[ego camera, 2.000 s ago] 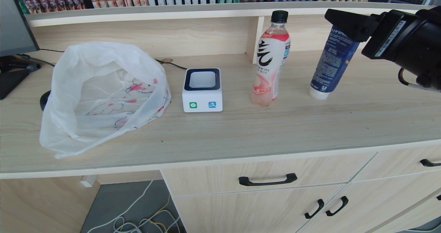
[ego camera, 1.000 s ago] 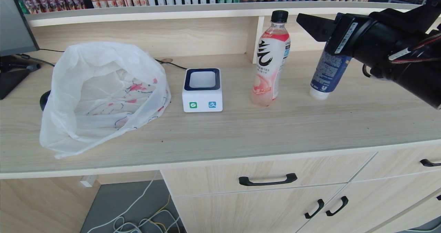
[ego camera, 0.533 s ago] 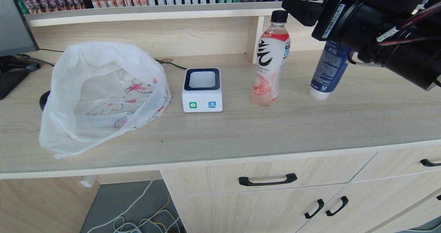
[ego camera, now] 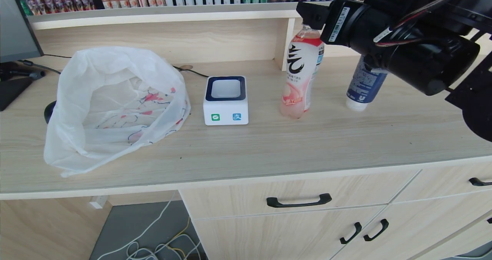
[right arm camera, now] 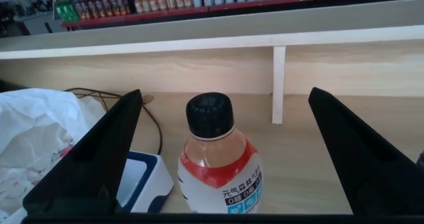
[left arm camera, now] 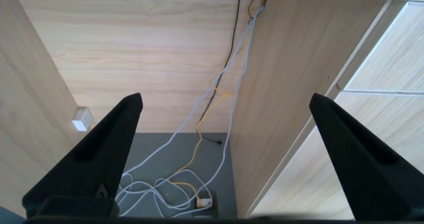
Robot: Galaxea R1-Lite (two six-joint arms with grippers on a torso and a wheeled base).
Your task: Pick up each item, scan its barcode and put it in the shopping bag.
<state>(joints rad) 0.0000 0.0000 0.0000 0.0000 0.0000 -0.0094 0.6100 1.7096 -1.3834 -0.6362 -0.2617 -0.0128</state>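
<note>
Swinging in from the robot's right over the last two seconds: right gripper (right arm camera: 222,101), fingers apart, nothing held. It was up by the blue tube (ego camera: 365,87), now it's at cap height of the pink bottle (ego camera: 301,75). —ops

Aligned? —dev

Right wrist view puts the bottle cap between the two fingers but farther off, not touching. Bottle is upright on the counter (ego camera: 269,144) and hasn't budged in any frame. —ops

So it skipped the tube. —dev

Looks that way. Tube stands where it was, just to the robot's right of the bottle, untouched. My read: bottle is first pick, step is approach, no grasp yet. —ops

Left arm? —dev

Left gripper (left arm camera: 225,98) is spread wide too and empty, hanging below the counter edge over floor cables (left arm camera: 185,184). No part in this yet. —ops

Downstream? —dev

Past the bottle, scanner (ego camera: 226,100) sits between it and the shopping bag (ego camera: 115,102), window up. Bag is slumped open at the robot's left, same as two seconds ago. Can't tell if anything's in it. —ops

Progress? —dev

Both items are out on the counter, so I'd say nothing scanned or bagged. Next it likely has to drop to the body and close. A cap-height grip on a tall bottle risks tipping it into the tube. —ops
</note>
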